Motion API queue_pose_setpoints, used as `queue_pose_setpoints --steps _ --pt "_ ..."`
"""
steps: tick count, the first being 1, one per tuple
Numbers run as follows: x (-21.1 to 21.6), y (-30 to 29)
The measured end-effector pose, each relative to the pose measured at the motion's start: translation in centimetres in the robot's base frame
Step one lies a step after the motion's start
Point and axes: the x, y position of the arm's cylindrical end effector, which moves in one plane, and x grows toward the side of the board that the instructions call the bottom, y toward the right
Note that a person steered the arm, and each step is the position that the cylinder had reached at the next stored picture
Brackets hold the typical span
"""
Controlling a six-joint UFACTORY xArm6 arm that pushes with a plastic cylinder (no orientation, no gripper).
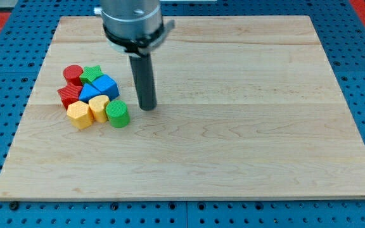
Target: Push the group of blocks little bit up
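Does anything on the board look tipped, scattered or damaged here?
Nothing stands out. The coloured blocks sit in one tight cluster at the wooden board's left, none toppled or stray. My tip rests just right of the green cylinder.

The board (233,139) was pale wood with a smooth, matt grain. The blocks — red cylinder (73,74), green cylinder (117,113), yellow hexagon (79,115) — looked like ribbed matt plastic. The rod was dark and matt, my tip (147,107) likewise.
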Motion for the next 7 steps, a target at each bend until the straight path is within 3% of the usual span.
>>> queue_pose_setpoints --steps 1,3,4,7 --pt "4.1 0.1" --pt "7.1 -5.8" --pt "7.1 -10.6" --pt "3.0 -12.9"
